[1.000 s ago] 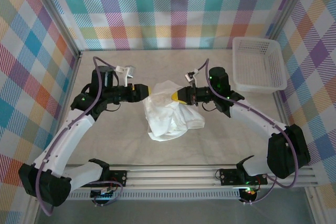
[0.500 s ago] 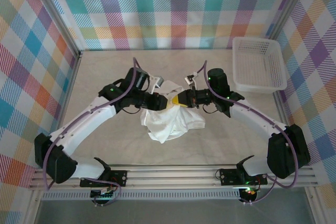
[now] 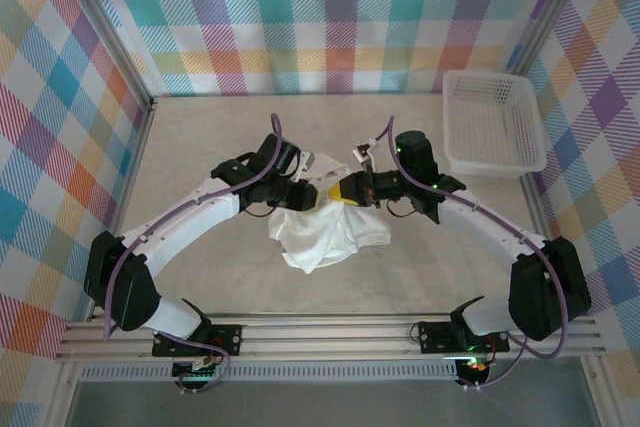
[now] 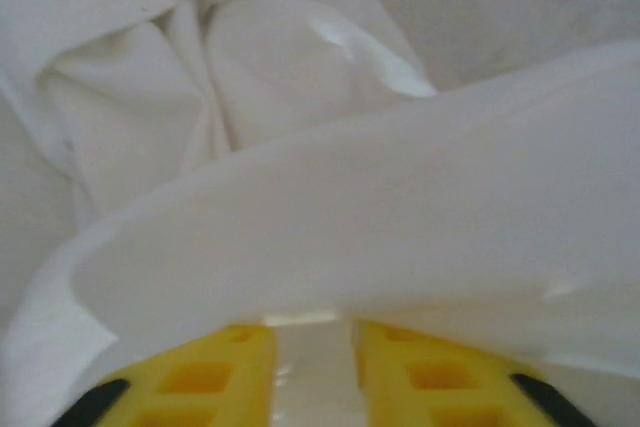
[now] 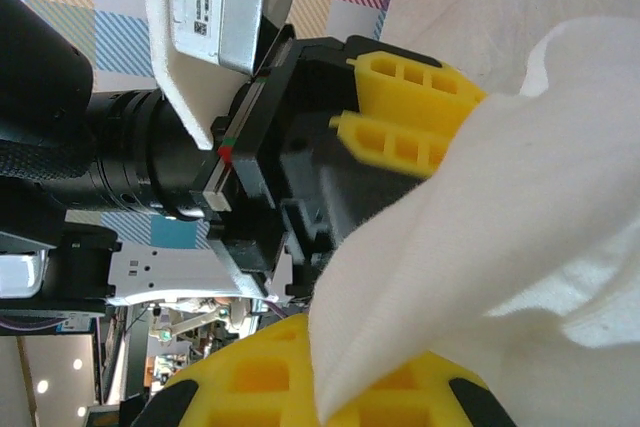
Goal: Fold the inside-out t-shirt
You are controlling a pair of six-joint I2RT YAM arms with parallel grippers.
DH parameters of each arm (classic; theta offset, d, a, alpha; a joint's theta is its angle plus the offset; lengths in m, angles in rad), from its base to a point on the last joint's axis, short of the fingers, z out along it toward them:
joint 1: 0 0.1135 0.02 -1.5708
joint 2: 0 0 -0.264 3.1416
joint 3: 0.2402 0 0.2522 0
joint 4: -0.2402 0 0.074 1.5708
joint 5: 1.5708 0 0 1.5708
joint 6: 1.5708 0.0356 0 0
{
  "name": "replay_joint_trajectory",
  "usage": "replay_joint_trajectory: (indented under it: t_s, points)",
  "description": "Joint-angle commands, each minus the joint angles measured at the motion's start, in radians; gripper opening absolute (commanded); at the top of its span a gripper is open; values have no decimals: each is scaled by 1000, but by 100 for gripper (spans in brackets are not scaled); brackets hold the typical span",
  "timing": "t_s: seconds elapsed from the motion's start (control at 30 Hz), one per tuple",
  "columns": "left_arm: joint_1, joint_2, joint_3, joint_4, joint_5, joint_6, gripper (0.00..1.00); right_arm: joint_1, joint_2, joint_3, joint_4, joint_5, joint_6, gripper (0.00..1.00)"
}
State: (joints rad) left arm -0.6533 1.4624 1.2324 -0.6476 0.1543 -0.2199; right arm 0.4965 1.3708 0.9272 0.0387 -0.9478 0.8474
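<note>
The left arm bends in a big curve from the near left, and the right arm bends in from the near right. They meet over the middle of the table [image 3: 200, 137]. The left gripper [image 3: 316, 193] and the right gripper [image 3: 343, 192] point at each other, tip to tip, very close.

The right gripper pinches a fold of the inside-out t-shirt [image 3: 320, 232] between its yellow fingers [image 5: 240, 377]. On the left gripper, the yellow fingers [image 4: 205, 377] sit near each other with a thin gap. White cloth lies in the gap and over the tips, so I cannot tell if they squeeze it.

The t-shirt is white, soft and all crumpled up. Its top part is bunched where the grippers meet. The rest lies in a wrinkly heap on the table just in front of them. A white basket [image 3: 493, 122] sits in the far right corner, well apart from the shirt.
</note>
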Motion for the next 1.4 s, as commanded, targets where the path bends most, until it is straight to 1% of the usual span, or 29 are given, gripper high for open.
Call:
replay_joint_trajectory:
  t_s: [0.0, 0.03, 0.07, 0.13, 0.2, 0.27, 0.33, 0.4, 0.43, 0.5, 0.53, 0.57, 0.6, 0.63, 0.67, 0.73, 0.8, 0.83, 0.87, 0.9, 0.93, 1.03, 1.1, 1.13, 1.2, 1.23, 1.27, 1.33, 1.37]
  points:
    - [-10, -12, 14, -11, -67, 26, 0, -13, -17, 10, -51, 31, -49, 0]
    - [-7, -23, 19, -6, -42, 20, 0, -20, -19, 8, -70, 42, -58, 0]
    - [7, -41, 26, 4, 11, 1, 0, -32, -23, 3, -94, 53, -69, 0]
    - [65, -90, 12, 65, 154, -84, 0, -73, -35, -19, -138, 67, -97, 0]
    - [147, -153, -34, 186, 323, -198, 0, -124, -48, -55, -169, 64, -137, 0]
    - [196, -195, -61, 277, 442, -274, 0, -159, -48, -81, -203, 51, -185, 2]
    - [215, -211, -52, 296, 510, -300, 0, -186, -33, -99, -230, 28, -226, 9]
    - [220, -211, -29, 290, 574, -297, 0, -202, -11, -117, -245, 36, -245, 10]
    - [221, -213, -23, 286, 591, -299, 0, -207, -1, -120, -268, 60, -256, 10]
    - [223, -220, -22, 286, 607, -299, 0, -207, 7, -93, -370, 149, -298, 13]
    - [223, -222, -22, 284, 608, -298, 0, -208, -2, -76, -415, 182, -319, 20]
    - [223, -224, -22, 280, 606, -297, 0, -207, -25, -65, -442, 218, -334, 32]
    - [223, -222, -25, 284, 611, -300, 0, -207, -61, -58, -457, 265, -347, 40]
    - [223, -221, -28, 294, 618, -307, 0, -207, -100, -57, -460, 315, -359, 44]
    - [223, -219, -31, 302, 627, -309, 0, -198, -156, -60, -453, 393, -372, 49]
    - [222, -210, -31, 308, 637, -307, 0, -139, -269, -84, -387, 568, -452, 56]
    - [222, -202, -27, 308, 643, -302, 0, -5, -369, -136, -249, 758, -638, 62]
    - [222, -199, -23, 309, 647, -299, 0, 58, -394, -160, -172, 804, -745, 66]
    - [222, -191, -18, 308, 655, -297, 0, 120, -401, -182, -89, 849, -853, 73]
    - [220, -183, -10, 304, 664, -291, 0, 163, -386, -186, -36, 895, -933, 78]
    - [218, -177, -1, 296, 672, -283, 0, 188, -352, -167, -24, 925, -1009, 79]
    - [208, -164, 37, 240, 681, -243, 0, 206, -193, -36, -94, 941, -1107, 78]
    - [203, -167, 57, 209, 688, -212, 0, 209, -110, 26, -97, 938, -1113, 75]
    - [201, -170, 68, 187, 686, -193, 0, 209, -74, 49, -94, 906, -1107, 71]
    - [201, -177, 85, 142, 670, -151, 0, 209, -14, 94, -131, 799, -1103, 62]
    - [202, -178, 92, 121, 666, -125, 0, 210, 9, 115, -161, 760, -1090, 54]
    - [201, -177, 104, 98, 659, -99, 0, 209, 28, 139, -206, 710, -1072, 43]
    - [203, -174, 119, 48, 597, -50, 0, 210, 35, 175, -288, 578, -1030, 16]
    - [209, -166, 125, 13, 535, -25, 0, 209, 25, 180, -310, 525, -1003, 11]
